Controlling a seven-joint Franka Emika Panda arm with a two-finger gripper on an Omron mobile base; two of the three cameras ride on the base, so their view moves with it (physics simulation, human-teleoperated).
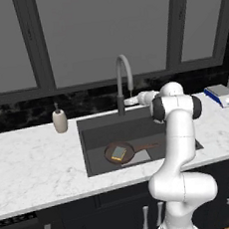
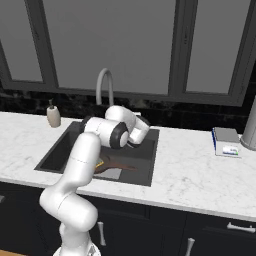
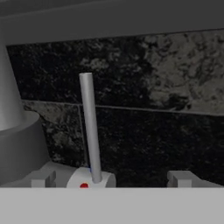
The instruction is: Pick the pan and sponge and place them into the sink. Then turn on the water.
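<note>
**At the faucet: pan and sponge are in, water not yet on**

Behind the basin, the fingers (image 3: 112,179) stand spread wide and hold nothing, with the thin upright faucet lever (image 3: 89,127) rising between them, nearer one tip than the other. Whether either tip touches the lever cannot be told. In the left base view the hand sits just beside the foot of the arched faucet (image 1: 124,80), at the back edge of the sink (image 1: 91,134).

Judging by how things lie, the first half of the task is done: the pan (image 1: 119,152) rests on the sink's bottom with its handle pointing toward the arm, and the sponge (image 1: 119,153) lies inside the pan. No blue stream falls from the spout, so turning on the water is what is left, and the hand looks placed for it.

From the right base view the arm's elbow covers most of the pan, and the hand itself is largely hidden behind the arm. On the marble surface (image 1: 36,164), a soap dispenser (image 1: 60,120) stands well apart from the work.
</note>
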